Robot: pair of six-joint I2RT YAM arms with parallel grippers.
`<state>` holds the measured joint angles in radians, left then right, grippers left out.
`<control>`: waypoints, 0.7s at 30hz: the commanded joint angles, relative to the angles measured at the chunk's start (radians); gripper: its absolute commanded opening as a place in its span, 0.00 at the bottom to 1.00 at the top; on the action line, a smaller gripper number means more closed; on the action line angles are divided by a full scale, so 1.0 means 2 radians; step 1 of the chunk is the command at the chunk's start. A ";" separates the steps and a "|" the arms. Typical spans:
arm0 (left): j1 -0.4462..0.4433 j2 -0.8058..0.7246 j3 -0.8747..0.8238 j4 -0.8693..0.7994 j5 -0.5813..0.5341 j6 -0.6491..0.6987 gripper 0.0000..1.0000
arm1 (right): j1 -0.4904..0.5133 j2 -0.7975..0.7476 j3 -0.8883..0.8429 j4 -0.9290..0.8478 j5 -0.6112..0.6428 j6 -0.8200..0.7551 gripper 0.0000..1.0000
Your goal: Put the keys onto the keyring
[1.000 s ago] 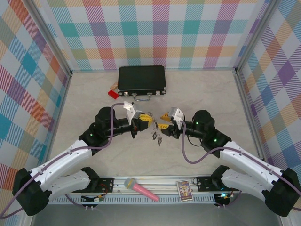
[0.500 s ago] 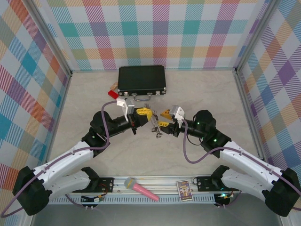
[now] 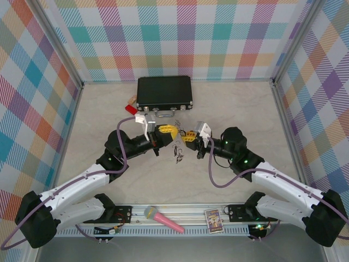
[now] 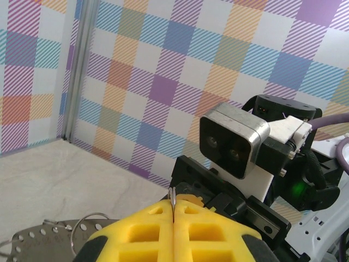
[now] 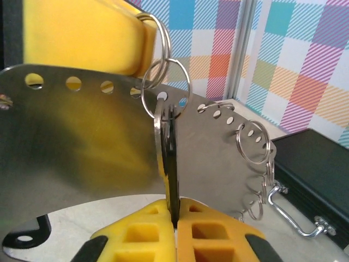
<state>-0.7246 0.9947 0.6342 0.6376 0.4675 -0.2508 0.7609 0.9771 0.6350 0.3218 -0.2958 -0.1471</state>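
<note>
Above the middle of the pale counter (image 3: 92, 120), in front of a black hard case (image 3: 164, 91), the left jaws were clenched on the edge of a thin, flat grey metal keyring (image 5: 218, 158) with holes and small wire rings along its rim, held up on edge. The right jaws, facing them from the opposite side, were clamped on one small silver key with a black head (image 5: 172, 174). It was seen edge-on, its long axis upright from the jaws to a wire ring (image 5: 166, 82) at the rim, and other small keys (image 3: 177, 154) dangled near the jaws.
</note>
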 commanded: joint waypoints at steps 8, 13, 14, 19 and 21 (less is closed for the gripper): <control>-0.002 0.022 -0.006 0.095 0.000 -0.042 0.00 | 0.008 0.004 0.009 -0.006 -0.018 -0.017 0.00; -0.002 0.026 -0.005 0.104 0.006 -0.047 0.00 | 0.010 0.019 0.020 -0.027 -0.030 -0.027 0.00; -0.003 0.025 -0.005 0.105 0.006 -0.046 0.00 | 0.009 0.022 0.022 -0.031 -0.031 -0.026 0.00; -0.003 0.021 -0.005 0.097 0.009 -0.043 0.00 | 0.010 0.023 0.022 -0.031 -0.022 -0.025 0.00; -0.003 0.019 -0.006 0.093 0.010 -0.039 0.00 | 0.010 0.017 0.020 -0.031 -0.014 -0.025 0.00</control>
<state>-0.7246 1.0500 0.6235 0.7395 0.4664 -0.3260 0.7673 1.0203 0.6548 0.2863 -0.3122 -0.1726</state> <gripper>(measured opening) 0.050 0.048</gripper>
